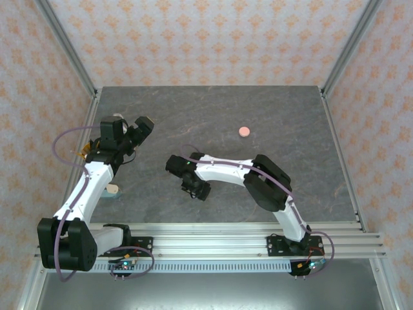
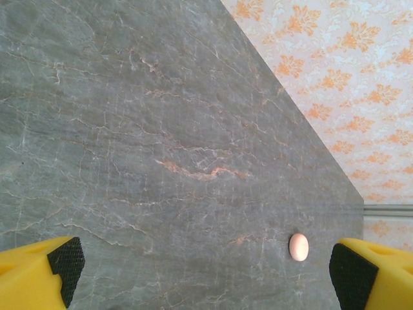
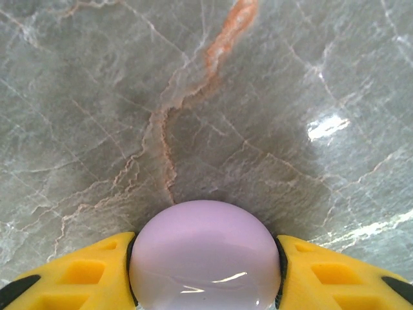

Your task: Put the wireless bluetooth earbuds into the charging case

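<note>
1. Lilac charging case (image 3: 205, 245) sits closest, a smooth glossy dome resting on the table (image 3: 193, 97). My right end effector (image 1: 195, 192) is about half open around it, with a yellow finger (image 3: 90, 274) pressed against each flank, so I count it as gripped.
2. My main worry is the shape. Rounded, slick walls give flat pads little purchase. If I squeeze harder the case could squirt forward out of the grip, and if I squeeze less it could slip or twist once raised.
3. Its lid looks to be down. If so, nothing goes in until it is opened, and a one-sided pull could spin the whole case instead of lifting the lid.
4. My left end effector (image 2: 205, 268) is spread as wide as it goes and holds nothing. It hovers over bare table at the far left, well apart from the lilac case. Bringing it across to help risks a knock between my two arms.
5. A pink case (image 2: 298, 247) lies alone farther back on the table, right of centre. A careless sweep could send it sliding.
6. Where the earbuds are, I cannot tell. A small pale thing (image 1: 113, 190) lies beside my left arm, too small to name, and that arm could brush it when it swings.
</note>
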You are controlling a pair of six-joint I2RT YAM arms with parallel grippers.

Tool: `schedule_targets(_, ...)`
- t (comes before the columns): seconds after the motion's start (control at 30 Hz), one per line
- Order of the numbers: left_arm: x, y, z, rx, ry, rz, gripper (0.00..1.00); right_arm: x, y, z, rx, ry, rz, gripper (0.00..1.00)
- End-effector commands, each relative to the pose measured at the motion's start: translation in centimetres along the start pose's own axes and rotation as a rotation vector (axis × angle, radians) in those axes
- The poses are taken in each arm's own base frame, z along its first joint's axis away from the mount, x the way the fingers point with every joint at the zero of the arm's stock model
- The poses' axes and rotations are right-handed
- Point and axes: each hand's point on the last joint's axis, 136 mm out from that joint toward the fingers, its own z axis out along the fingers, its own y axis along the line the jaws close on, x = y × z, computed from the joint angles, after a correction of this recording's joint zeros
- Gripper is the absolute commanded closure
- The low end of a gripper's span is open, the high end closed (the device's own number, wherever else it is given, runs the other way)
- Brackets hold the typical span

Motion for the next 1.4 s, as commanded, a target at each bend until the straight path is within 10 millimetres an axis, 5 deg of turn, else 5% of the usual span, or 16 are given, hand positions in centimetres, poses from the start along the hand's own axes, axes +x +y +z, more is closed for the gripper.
schedule_targets(0.0,-0.3,-1.0,-0.6,0.040,-0.007,0.008,0.00,-1.8,-0.4,-0.9,-0.013,-0.066,-0.012,0.61)
schedule_targets(0.47,2.0,-2.0,0.7,0.154,0.064,0.060,0.00,-8.6,-4.2,-4.3,-0.058,-0.141,0.069,0.63)
schedule_targets(0.93,12.3,-5.1,3.2,0.401,0.281,0.228,0.00,-14.4,-7.1,-3.5,-0.157,-0.086,0.197,0.63)
schedule_targets(1.37,20.6,-7.4,4.5,0.549,0.371,0.372,0.02,-17.3,-5.4,-6.1,-0.351,-0.040,0.332,0.62)
